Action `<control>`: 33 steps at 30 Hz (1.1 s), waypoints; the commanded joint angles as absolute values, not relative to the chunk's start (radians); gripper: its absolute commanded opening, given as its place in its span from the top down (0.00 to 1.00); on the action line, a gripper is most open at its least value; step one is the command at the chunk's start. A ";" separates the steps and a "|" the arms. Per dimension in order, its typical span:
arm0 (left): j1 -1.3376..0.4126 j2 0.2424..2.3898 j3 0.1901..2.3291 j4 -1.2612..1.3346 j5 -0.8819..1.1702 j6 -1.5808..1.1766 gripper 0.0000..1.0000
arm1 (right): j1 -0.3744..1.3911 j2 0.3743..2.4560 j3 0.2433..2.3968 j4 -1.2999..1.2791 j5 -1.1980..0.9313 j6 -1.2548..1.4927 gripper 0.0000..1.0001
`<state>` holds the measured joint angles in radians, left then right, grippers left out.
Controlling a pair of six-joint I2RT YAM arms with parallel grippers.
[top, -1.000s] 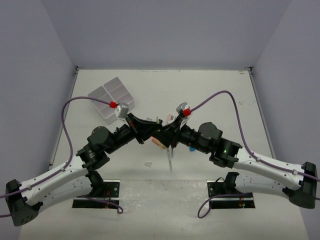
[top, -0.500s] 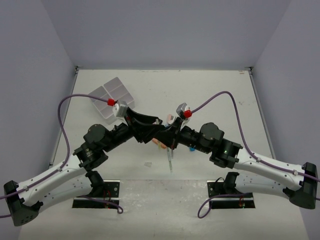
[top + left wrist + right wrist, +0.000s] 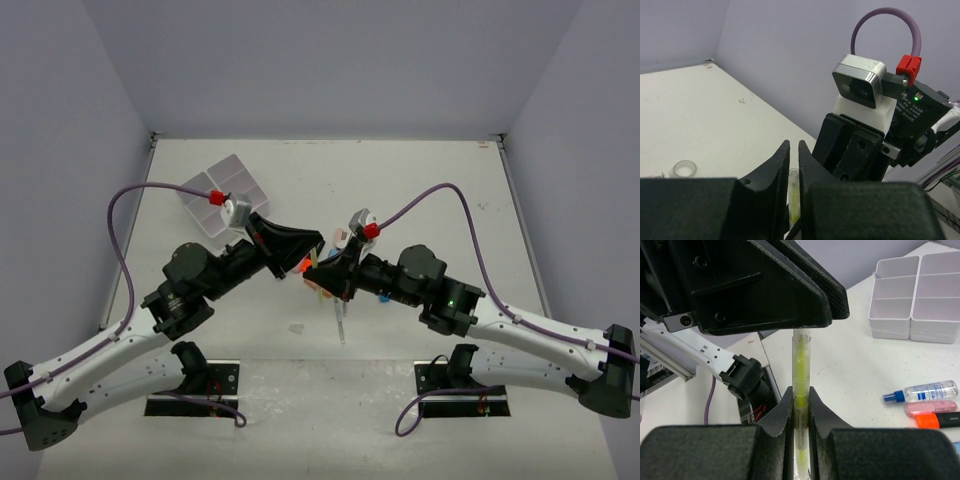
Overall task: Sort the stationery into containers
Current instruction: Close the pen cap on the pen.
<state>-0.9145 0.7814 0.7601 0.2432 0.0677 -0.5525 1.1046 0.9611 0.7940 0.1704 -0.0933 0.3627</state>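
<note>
So starting over on the left, the white four-compartment tray (image 3: 890, 325) sits at the far left of the table (image 3: 420, 180), on the left arm's side and well apart from the action in the middle. The left gripper (image 3: 794, 145) has its jaws almost together, with just a sliver of gap at the tips, and the upper end of the yellow pen (image 3: 800, 360) sits in the slot between them, so it looks pinched there. The pen's long axis runs straight from one gripper to the other, like a little bridge, lifted off the table. The right gripper (image 3: 800, 390) is clamped tight on the pen's lower part, fingers pressed to both sides of the barrel. Beneath the grippers, a pink highlighter (image 3: 932, 408) and an orange highlighter (image 3: 935, 420) lie loose on the table. My read: both have the pen mid-handover, and the left one should let go first.
</note>
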 commanded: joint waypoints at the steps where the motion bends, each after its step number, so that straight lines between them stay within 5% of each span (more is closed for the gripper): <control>1: -0.914 0.788 0.754 0.244 0.096 -0.540 0.90 | 1.111 0.952 0.842 0.174 -0.076 0.335 1.00; 4: -0.914 0.798 0.740 0.245 0.129 -0.546 1.00 | 1.111 0.958 0.888 0.149 -0.064 0.320 1.00; 25: -1.053 0.804 0.457 0.426 0.108 -0.690 1.00 | 1.042 1.115 1.429 -0.061 -0.042 0.198 1.00; 33: -1.106 0.786 0.537 0.287 -0.071 -0.649 1.00 | 1.020 1.056 1.265 0.012 -0.117 0.216 1.00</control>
